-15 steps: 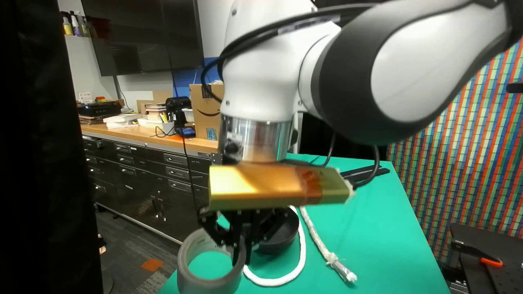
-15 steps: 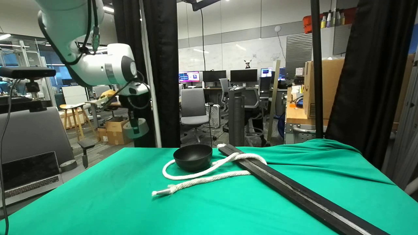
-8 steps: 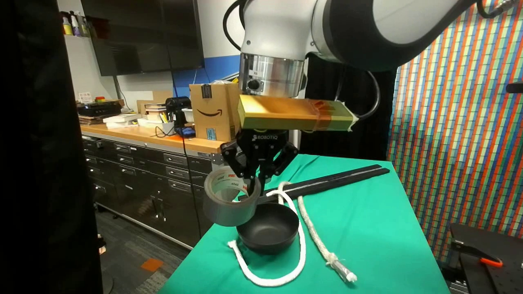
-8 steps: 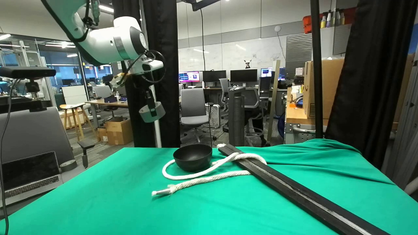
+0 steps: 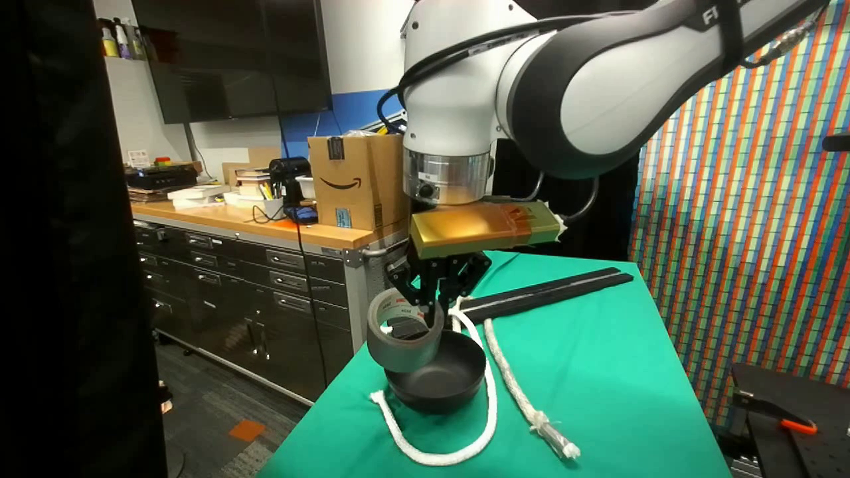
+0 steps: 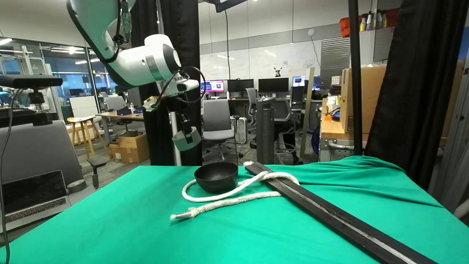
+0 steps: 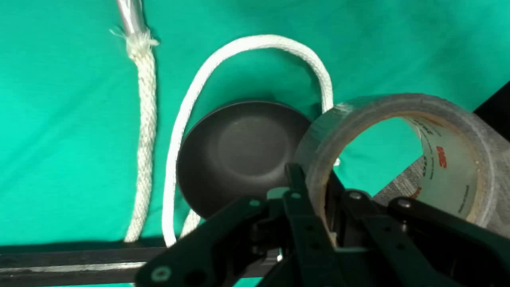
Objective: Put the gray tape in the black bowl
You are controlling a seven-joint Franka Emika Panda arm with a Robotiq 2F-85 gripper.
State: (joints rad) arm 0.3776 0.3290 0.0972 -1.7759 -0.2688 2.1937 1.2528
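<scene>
The gray tape (image 5: 404,353), a thick ring, hangs tilted from my gripper (image 5: 438,317). The gripper is shut on one side of the ring, with one finger inside the hole and one outside. The black bowl (image 5: 439,385) stands upright and empty on the green table. In an exterior view, the tape (image 6: 186,142) is in the air, above and to the left of the bowl (image 6: 217,179), with the gripper (image 6: 187,135) holding it. In the wrist view, the tape (image 7: 414,103) overlaps the right edge of the bowl (image 7: 247,147), and the gripper (image 7: 312,179) covers part of its lower right.
A white cord (image 7: 263,41) loops around the bowl, and its frayed end with a metallic tip lies beside it (image 5: 551,438). A long black stick (image 6: 329,216) lies across the green table (image 6: 128,220). The table's edge (image 5: 345,378) is close to the bowl.
My gripper first rose with the tape, then moved toward the bowl and down somewhat. The tape stayed held and is now more tilted. The bowl, cord and stick have not moved.
</scene>
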